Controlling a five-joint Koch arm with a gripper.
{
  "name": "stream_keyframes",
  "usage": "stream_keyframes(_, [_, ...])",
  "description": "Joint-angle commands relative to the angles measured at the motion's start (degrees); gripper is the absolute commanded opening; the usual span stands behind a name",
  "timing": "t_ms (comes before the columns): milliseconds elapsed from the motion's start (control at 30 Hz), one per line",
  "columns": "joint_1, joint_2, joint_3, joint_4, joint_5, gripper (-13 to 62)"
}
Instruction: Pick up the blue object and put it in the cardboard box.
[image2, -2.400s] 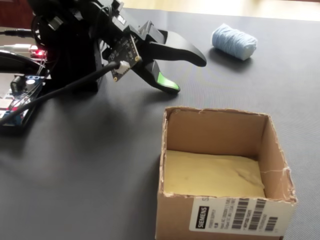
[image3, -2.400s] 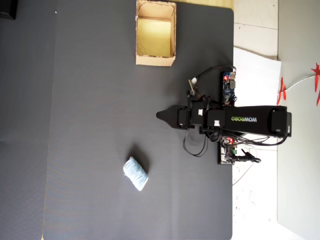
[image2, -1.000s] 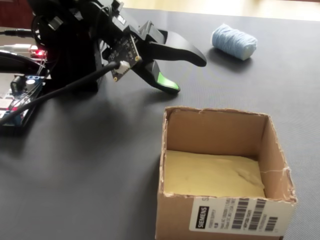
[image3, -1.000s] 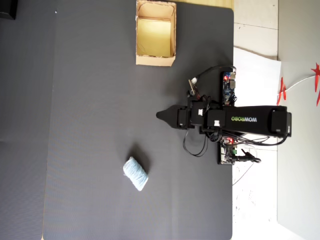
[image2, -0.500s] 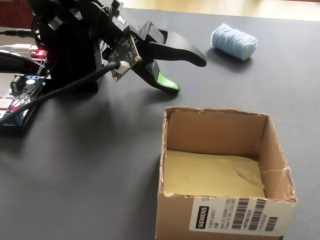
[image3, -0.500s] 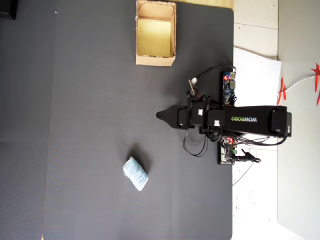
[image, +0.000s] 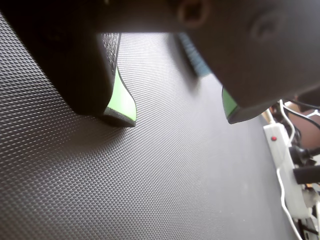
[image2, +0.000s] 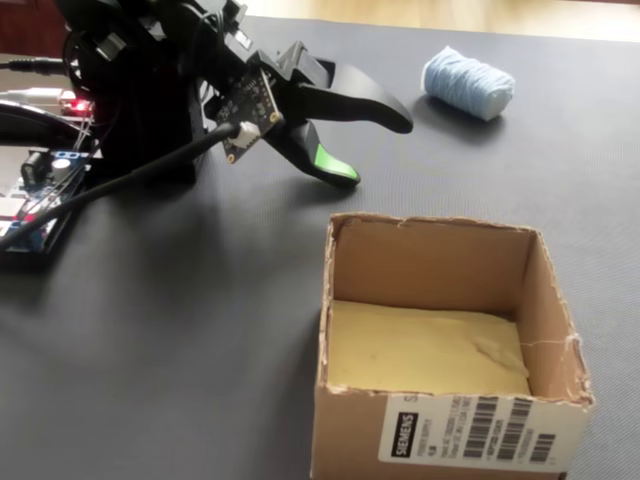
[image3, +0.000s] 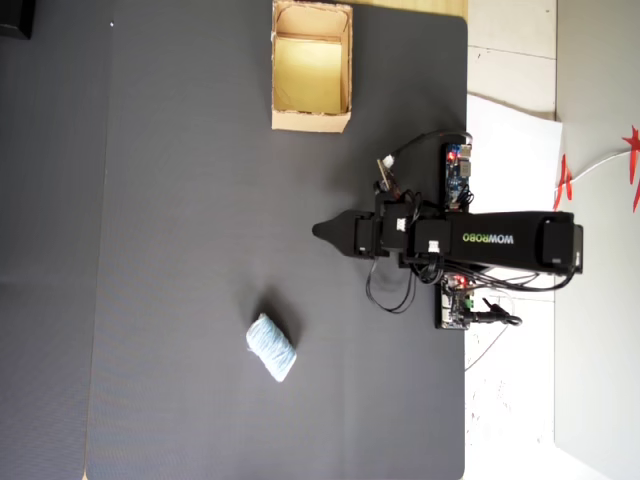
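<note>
On cardboard box (image2: 445, 440): "SIEMENS" label.

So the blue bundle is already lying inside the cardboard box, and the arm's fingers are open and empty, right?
Not quite. The overhead view shows the blue bundle on the dark mat, far from the cardboard box, which is empty. The fingers are indeed open and empty.

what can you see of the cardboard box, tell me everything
The box is small, rectangular and tan, open at the top, with short walls whose cut edges look raw and torn, most at one near corner. Its inside is yellowish and holds nothing. A white barcode label is stuck on the outer wall nearest the fixed view. It stands upright on the dark mat, near the mat's top edge in the overhead view, apart from the arm and the blue bundle. Nothing but the mat touches it.
</note>
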Motion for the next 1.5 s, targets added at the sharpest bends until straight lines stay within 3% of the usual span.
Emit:
stream_keyframes(0, [-0.2, 4.7, 2.3, 5.8, 0.7, 34.0])
stream_keyframes(967, [-37.6, 5.0, 1.5, -4.0, 1.1, 34.2])
stream_keyframes(1467, [-39.0, -0.7, -23.0, 10.8, 0.5, 33.8])
